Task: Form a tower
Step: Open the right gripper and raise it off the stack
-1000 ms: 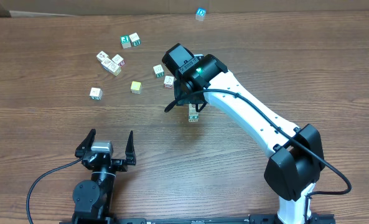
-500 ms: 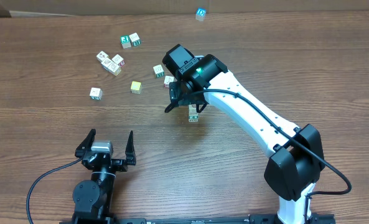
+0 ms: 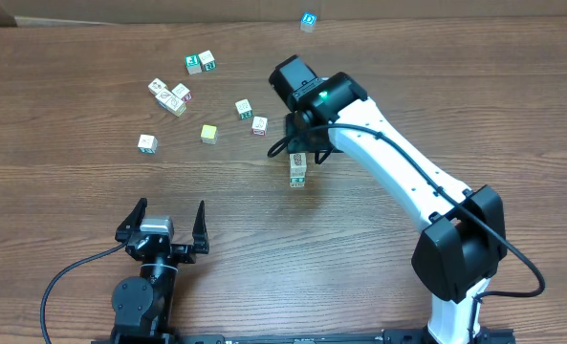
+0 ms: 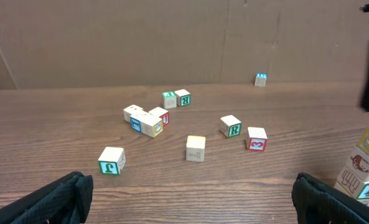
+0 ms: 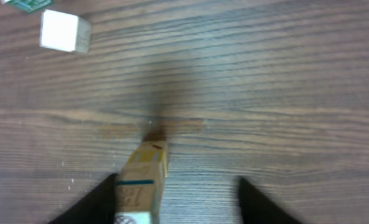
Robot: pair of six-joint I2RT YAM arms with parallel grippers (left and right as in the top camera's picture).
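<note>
The tower [image 3: 297, 171] is a slim stack of small wooden picture cubes standing near the table's middle. It also shows at the right edge of the left wrist view, tower [image 4: 363, 163]. My right gripper [image 3: 300, 151] hangs just above it, pointing down. In the right wrist view the tower [image 5: 142, 183] lies close against the left finger [image 5: 94, 202], with a wide gap to the right finger [image 5: 265, 202]. That gripper [image 5: 177, 185] is open. My left gripper [image 3: 164, 222] rests open near the front edge, left gripper [image 4: 187, 205] with nothing between its fingers.
Several loose cubes lie scattered at the back left: a pair [image 3: 200, 63], a cluster [image 3: 169, 96], a yellow one [image 3: 208, 134], single ones [image 3: 147, 143] [image 3: 244, 109] [image 3: 260, 125]. A blue cube [image 3: 308, 20] sits at the far edge. A cardboard wall [image 4: 172, 37] backs the table.
The right arm's wrist has swung to the right and back, from left of the tower to above it. The loose cube it covered shows again. The left arm has not moved.
</note>
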